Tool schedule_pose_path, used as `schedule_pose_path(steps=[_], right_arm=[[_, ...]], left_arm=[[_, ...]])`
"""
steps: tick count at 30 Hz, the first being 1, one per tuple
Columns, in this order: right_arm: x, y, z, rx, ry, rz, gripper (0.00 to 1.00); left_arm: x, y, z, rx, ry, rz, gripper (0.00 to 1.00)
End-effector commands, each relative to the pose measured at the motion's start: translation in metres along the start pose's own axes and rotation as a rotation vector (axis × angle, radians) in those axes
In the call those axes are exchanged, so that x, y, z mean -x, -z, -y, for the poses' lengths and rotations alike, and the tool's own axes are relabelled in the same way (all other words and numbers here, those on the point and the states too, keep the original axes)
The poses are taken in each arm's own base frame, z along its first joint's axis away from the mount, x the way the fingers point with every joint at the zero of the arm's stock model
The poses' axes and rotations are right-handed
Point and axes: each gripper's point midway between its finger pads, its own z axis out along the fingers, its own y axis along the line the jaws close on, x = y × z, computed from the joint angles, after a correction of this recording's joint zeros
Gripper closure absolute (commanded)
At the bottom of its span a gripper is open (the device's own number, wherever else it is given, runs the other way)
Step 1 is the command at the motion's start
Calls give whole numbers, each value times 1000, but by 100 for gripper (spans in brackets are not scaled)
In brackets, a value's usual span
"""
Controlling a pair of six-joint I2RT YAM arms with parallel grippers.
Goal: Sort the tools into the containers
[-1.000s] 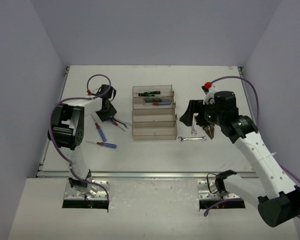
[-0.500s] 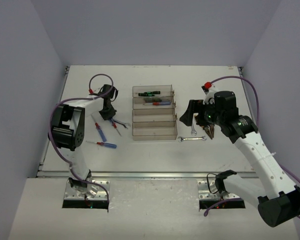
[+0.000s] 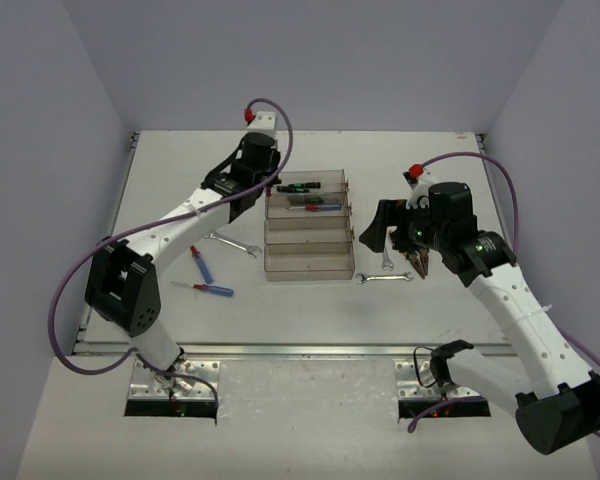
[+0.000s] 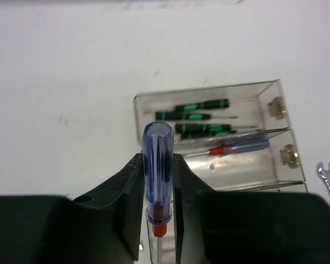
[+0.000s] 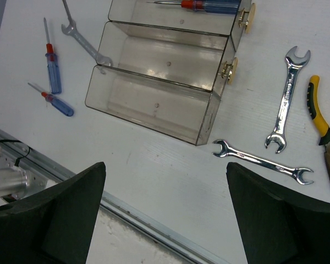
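The sorting is partly done. Of the four clear smoky plastic trays joined in a row [image 3: 309, 272], the farthest one is holding three black screwdrivers with green marks [image 4: 201, 105], and the second is holding one blue-handled screwdriver with a red collar [image 4: 236, 147]. The two nearer trays are showing nothing inside.

The left pincer [image 4: 157, 181] is closing firmly on another blue-and-red screwdriver [image 4: 155, 148], gripping it across the handle, with the handle end pointing at the far trays. It is hovering at the trays' far left corner; which compartment lies right under it is hard to tell, as the wrist view is steep. This one is probably heading for the second tray, beside its match.

The right pincer [image 5: 165, 214] is standing wide open with nothing in it, hanging above the white table [image 3: 430, 180] near the trays' right side.

Much is waiting to be sorted. Two more blue-and-red screwdrivers [image 5: 52, 66] are lying loose on the left, with a silver open-end wrench [image 5: 82, 41] beside the trays. On the right, two further silver wrenches [image 5: 286, 99] and the yellow-and-black-handled pliers [image 5: 322, 132] are lying on the table. So roughly half of the tools are yet to go in, and the wrench and pliers compartments are not yet begun.
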Motion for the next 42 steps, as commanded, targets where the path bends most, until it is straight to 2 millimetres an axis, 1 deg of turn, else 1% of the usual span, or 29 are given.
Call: schedule_pose_path(steps=[1, 2, 3, 4, 5, 7, 11, 14, 17, 19, 21, 23, 24, 26, 28, 29, 30, 32, 33, 34, 35, 36, 37, 38, 39, 40, 41, 42], right_arm=[[17, 12, -7, 14, 23, 60, 10], [17, 14, -6, 10, 27, 60, 10], [16, 15, -6, 5, 30, 60, 10], [16, 16, -5, 2, 32, 59, 10], [15, 19, -4, -8, 36, 60, 10], [15, 22, -1, -25, 43, 63, 10], [14, 23, 0, -30, 51, 63, 10], [10, 21, -1, -21, 46, 41, 10], [8, 21, 3, -35, 46, 40, 10], [9, 23, 3, -39, 51, 46, 10], [10, 23, 3, -42, 52, 49, 10], [11, 23, 2, -39, 51, 49, 10], [11, 22, 2, -38, 51, 46, 10], [10, 21, 2, -37, 48, 38, 10], [11, 20, 1, -32, 47, 41, 10], [11, 19, 0, -28, 44, 40, 10], [12, 19, 0, -24, 41, 40, 10], [13, 19, -2, -18, 39, 43, 10], [13, 19, -3, -14, 39, 44, 10], [14, 19, -3, -12, 39, 45, 10], [14, 19, -3, -11, 38, 45, 10], [14, 19, -3, -11, 38, 43, 10], [14, 19, -3, -10, 38, 43, 10], [13, 19, -4, -9, 39, 43, 10], [14, 18, -3, -10, 40, 46, 10], [14, 18, -3, -10, 40, 47, 10], [13, 17, -3, -9, 41, 45, 10], [12, 17, -3, -8, 41, 42, 10]], left_arm=[[60, -4, 65, -193, -437, 322, 100], [61, -10, 80, -206, -531, 372, 100], [51, -20, 90, -219, -587, 367, 100], [44, -26, 96, -233, -633, 362, 100], [44, -30, 102, -254, -690, 368, 100], [31, -40, 114, -308, -778, 347, 100], [10, -56, 122, -344, -875, 342, 100], [3, -63, 124, -346, -913, 346, 100], [-7, -66, 128, -383, -936, 335, 100], [-18, -67, 131, -414, -946, 307, 99], [-29, -67, 132, -442, -955, 279, 91], [-39, -66, 130, -460, -961, 257, 87], [-44, -63, 129, -471, -964, 246, 83], [-46, -55, 130, -507, -961, 249, 73], [-42, -46, 131, -526, -954, 263, 64], [-38, -41, 131, -529, -946, 271, 58], [-30, -35, 133, -537, -935, 289, 51], [-22, -28, 133, -545, -919, 301, 42], [-18, -25, 133, -541, -908, 312, 35], [-12, -23, 130, -517, -895, 321, 27], [-2, -22, 124, -471, -869, 335, 15], [8, -21, 118, -422, -831, 350, 5], [22, -20, 109, -348, -755, 370, 3], [47, -14, 96, -254, -623, 415, 0], [64, -11, 75, -133, -494, 414, 0], [76, -9, 49, -1, -351, 389, 0], [81, -5, 16, 157, -194, 338, 0], [74, -5, -22, 294, -67, 250, 0]])
